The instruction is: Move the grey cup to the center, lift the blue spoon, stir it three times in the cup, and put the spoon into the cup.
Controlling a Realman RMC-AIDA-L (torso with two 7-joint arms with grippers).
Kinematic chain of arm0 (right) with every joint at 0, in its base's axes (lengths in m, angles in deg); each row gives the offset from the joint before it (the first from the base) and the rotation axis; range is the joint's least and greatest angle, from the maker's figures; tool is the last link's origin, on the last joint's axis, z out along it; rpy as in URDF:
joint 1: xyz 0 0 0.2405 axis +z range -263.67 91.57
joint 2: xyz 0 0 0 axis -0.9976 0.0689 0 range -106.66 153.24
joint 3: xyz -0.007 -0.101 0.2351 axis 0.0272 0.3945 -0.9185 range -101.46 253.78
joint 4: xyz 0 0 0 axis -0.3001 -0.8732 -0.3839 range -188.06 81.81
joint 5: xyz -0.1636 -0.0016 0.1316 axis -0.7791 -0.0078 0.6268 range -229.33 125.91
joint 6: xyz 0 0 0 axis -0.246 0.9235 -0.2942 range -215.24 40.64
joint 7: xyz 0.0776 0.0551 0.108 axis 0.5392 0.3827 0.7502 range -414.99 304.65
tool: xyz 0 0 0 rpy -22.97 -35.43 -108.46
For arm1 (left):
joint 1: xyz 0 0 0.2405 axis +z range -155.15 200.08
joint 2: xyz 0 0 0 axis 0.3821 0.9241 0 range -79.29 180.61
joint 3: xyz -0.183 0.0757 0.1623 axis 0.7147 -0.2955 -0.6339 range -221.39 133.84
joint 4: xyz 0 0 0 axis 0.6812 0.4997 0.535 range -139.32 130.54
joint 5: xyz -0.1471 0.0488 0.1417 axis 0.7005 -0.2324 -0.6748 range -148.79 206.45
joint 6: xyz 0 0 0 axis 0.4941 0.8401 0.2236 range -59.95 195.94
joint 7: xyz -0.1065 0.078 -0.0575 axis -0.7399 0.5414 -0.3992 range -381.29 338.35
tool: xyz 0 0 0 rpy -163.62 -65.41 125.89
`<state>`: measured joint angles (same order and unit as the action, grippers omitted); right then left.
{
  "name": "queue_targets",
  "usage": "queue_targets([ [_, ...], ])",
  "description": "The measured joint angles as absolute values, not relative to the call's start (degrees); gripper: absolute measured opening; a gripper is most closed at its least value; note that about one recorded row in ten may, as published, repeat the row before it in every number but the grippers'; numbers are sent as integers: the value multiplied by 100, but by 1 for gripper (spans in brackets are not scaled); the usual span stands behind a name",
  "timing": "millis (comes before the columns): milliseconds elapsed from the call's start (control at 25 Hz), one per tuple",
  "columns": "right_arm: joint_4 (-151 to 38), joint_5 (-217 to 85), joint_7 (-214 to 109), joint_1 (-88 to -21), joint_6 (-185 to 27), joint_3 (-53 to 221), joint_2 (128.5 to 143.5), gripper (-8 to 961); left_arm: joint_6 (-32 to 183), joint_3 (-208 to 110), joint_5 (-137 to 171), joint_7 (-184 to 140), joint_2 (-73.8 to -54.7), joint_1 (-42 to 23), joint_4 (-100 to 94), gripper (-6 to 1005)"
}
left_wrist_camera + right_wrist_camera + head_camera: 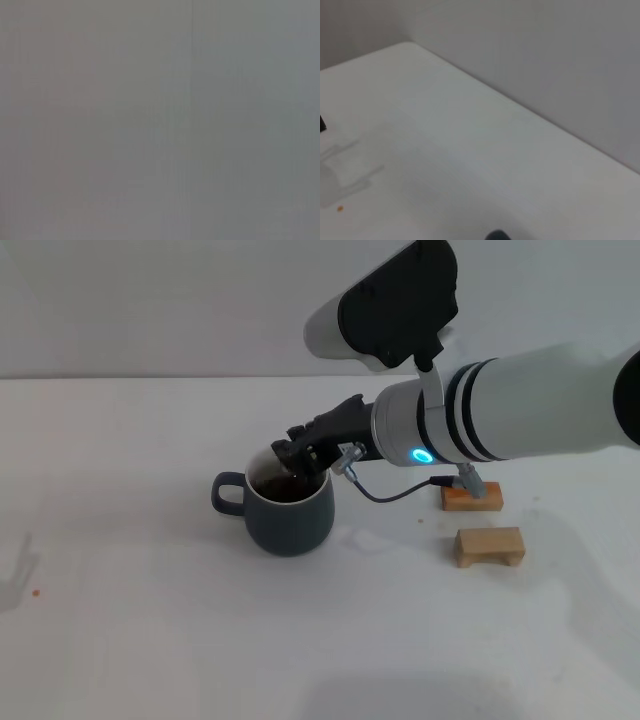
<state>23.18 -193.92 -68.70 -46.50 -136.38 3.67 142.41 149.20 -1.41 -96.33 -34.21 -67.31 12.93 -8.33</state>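
Observation:
The grey cup (288,510) stands on the white table near the middle, handle pointing left, with dark liquid inside. My right gripper (296,457) reaches in from the right and sits right over the cup's mouth, its dark tip at the rim above the liquid. The blue spoon does not show clearly in any view; if it is at the gripper, the gripper and the dark liquid hide it. The left gripper is out of view, and the left wrist view shows only plain grey.
Two small wooden blocks (489,545) (470,498) lie right of the cup, the farther one partly under my right forearm (520,410). A cable (385,492) hangs below the wrist. An orange speck (37,591) lies at the table's left.

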Motion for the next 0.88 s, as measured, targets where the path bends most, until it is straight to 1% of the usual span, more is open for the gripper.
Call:
queue_targets([
  [40,2336,-19392,-6872,-4659,-13599,382,14239,140,14920,-141,-9633,-3421,-6730,1283,-826,855],
  [240,2434,-19390,-6875,-4709,-13562,416,14238,378,14921,-146,-9633,-3421,-6721,1263,-816,855],
  [320,2473,-19392,-6875,-4745,-13507,416,14238,402,14921,-147,-9633,-3421,-6720,1263,-816,855],
  [400,2609,-19454,-6954,-4916,-13175,436,14235,426,14923,-139,-9633,-3422,-6720,1263,-817,856],
  [480,2814,-19556,-7330,-5442,-12191,538,14242,451,14944,-121,-9632,-3421,-6719,1268,-816,856],
  [520,2814,-19556,-7330,-5442,-12191,538,14242,463,14944,-121,-9632,-3421,-6719,1268,-816,856],
  [560,2926,-19574,-7694,-5990,-11020,791,14241,475,14960,-114,-9630,-3421,-6718,1272,-819,856],
  [600,2926,-19574,-7694,-5990,-11020,791,14241,487,14960,-114,-9630,-3421,-6718,1272,-819,856],
  [720,2831,-19588,-8268,-6888,-8546,1417,14240,523,14972,-107,-9619,-3422,-6713,1276,-820,856],
  [800,2505,-19597,-8431,-7303,-6927,1825,14242,523,14974,-106,-9615,-3421,-6712,1277,-826,856],
  [840,2118,-19598,-8474,-7617,-5647,2179,14244,523,14974,-104,-9611,-3421,-6712,1278,-831,856],
  [880,2118,-19598,-8474,-7617,-5647,2179,14244,523,14974,-102,-9605,-3421,-6711,1279,-834,856],
])
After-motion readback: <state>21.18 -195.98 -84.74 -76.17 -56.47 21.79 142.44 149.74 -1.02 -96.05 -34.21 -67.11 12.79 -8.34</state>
